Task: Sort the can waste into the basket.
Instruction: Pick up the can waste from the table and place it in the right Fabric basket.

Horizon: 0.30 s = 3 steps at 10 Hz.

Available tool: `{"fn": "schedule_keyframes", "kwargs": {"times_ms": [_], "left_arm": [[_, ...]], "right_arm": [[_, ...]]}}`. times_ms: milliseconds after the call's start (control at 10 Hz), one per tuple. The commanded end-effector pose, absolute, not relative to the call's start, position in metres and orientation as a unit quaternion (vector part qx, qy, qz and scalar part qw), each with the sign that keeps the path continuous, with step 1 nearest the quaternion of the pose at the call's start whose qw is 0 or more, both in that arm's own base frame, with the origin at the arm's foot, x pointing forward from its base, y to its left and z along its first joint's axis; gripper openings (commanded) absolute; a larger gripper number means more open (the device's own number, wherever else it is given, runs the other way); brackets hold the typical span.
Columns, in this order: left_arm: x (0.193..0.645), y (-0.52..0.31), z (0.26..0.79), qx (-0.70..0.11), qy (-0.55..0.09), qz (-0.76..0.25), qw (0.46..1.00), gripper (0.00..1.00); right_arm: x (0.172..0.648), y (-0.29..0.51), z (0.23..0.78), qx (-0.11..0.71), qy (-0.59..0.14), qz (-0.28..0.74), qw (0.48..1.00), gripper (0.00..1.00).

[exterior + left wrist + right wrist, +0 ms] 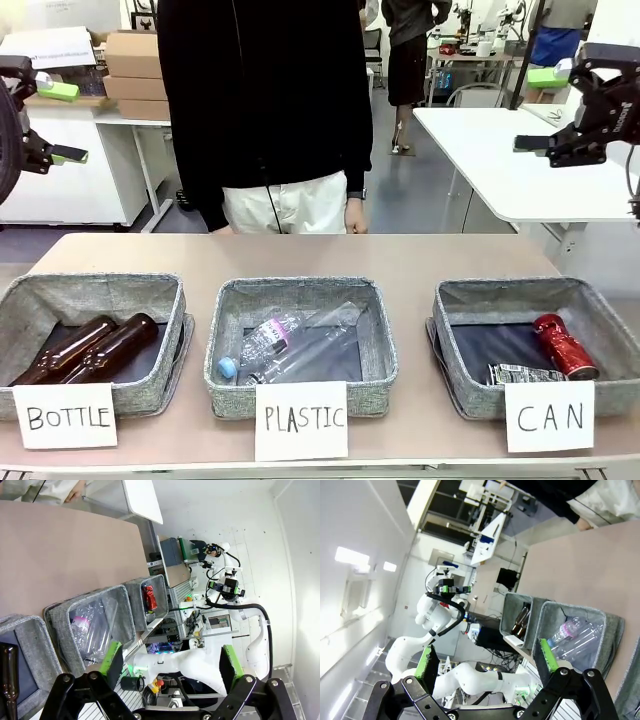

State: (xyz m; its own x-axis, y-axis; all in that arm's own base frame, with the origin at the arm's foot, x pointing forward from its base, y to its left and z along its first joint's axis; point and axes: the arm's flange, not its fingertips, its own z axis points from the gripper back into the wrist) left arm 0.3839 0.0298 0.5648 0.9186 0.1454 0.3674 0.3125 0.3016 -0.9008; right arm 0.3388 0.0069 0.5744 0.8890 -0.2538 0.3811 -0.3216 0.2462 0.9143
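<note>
The shiny red can (565,345) and the dented dark blue and silver can (525,374) both lie inside the grey basket (610,310) behind the "CAN" card (549,416), at the table's right. My left gripper (65,122) hangs open high at the far left, away from the table. High at the far right, above the basket, my right gripper (540,110) is open too. In the left wrist view the gripper (171,660) is empty, with the red can (149,597) far off in its basket. The right wrist view shows that gripper (485,660) empty too.
The "BOTTLE" basket (20,300) at the left holds two brown glass bottles (90,345). The "PLASTIC" basket (225,300) in the middle holds clear plastic bottles (290,335). A person (265,100) stands at the far side. A white table (520,160) stands at the back right.
</note>
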Motion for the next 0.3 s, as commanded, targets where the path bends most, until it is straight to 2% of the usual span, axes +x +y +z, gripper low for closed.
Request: {"fn": "schedule_keyframes", "kwargs": {"times_ms": [0, 200], "left_arm": [[0.382, 0.0297, 0.5669, -0.582, -0.189, -0.052, 0.789, 1.0], [0.382, 0.0297, 0.5669, -0.582, -0.189, -0.052, 0.789, 1.0]], "right_arm": [[0.3371, 0.0056, 0.5719, 0.61, -0.24, 0.025, 0.755, 1.0], [0.3371, 0.0056, 0.5719, 0.61, -0.24, 0.025, 0.755, 1.0]]}}
